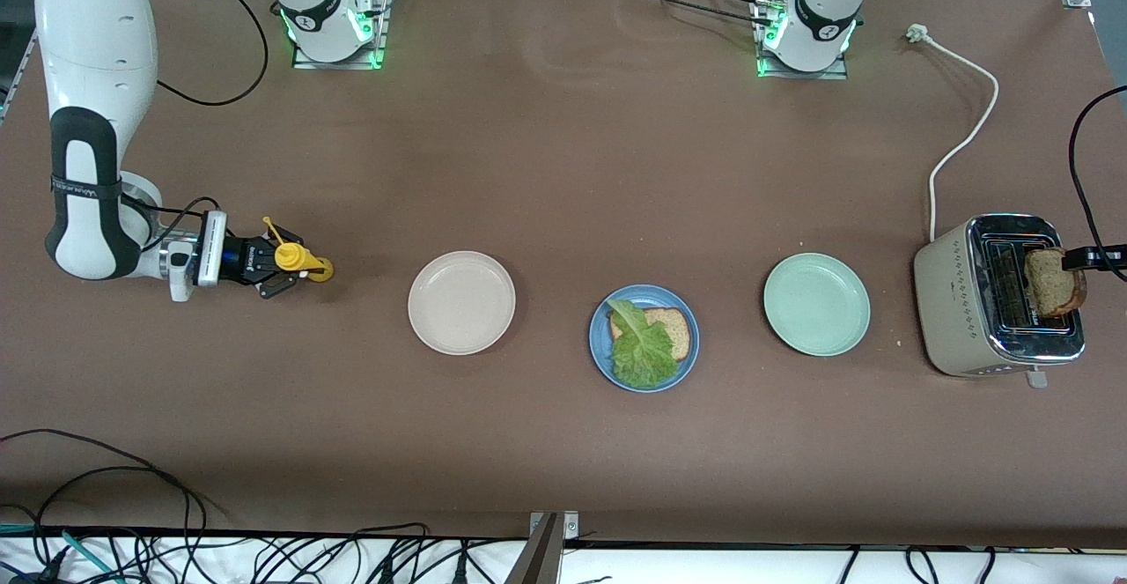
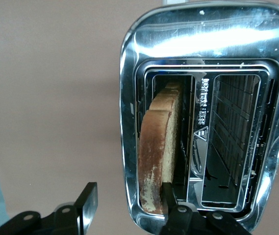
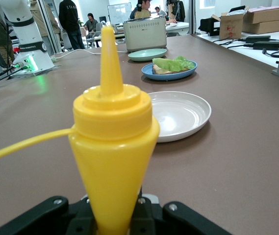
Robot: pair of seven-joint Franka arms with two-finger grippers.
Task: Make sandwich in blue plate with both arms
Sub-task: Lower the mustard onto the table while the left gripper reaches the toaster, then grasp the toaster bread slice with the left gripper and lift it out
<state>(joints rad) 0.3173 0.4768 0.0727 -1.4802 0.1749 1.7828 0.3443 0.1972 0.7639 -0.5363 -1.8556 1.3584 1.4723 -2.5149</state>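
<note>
My left wrist view looks straight down into the toaster point(image 2: 203, 122): two slots, a bread slice point(image 2: 159, 152) standing in one, the other bare. One finger point(image 2: 167, 196) of my left gripper point(image 2: 127, 203) touches the slice's crusty end, and its mate stands apart on the outside of the toaster, so those jaws are partly open with the slice and the slot wall between them, not yet pinched. The front view shows what that view cannot: the slice point(image 1: 1052, 282) rising out of the toaster point(image 1: 999, 295) at the left arm's end of the table, with my left gripper point(image 1: 1076, 258) coming in from the frame edge, the arm itself out of sight.

My right arm is folded low at its own end, wrist level with the table. My right gripper point(image 1: 283, 269) is clamped on a yellow bottle point(image 3: 112, 147), nozzle pointing up in its wrist view.

Three plates sit in a row: beige point(image 1: 461, 302), blue point(image 1: 604, 344), mint point(image 1: 816, 304). The blue plate holds one slice point(image 1: 673, 327) with one lettuce leaf point(image 1: 641, 351) on it. Two slices in all.
</note>
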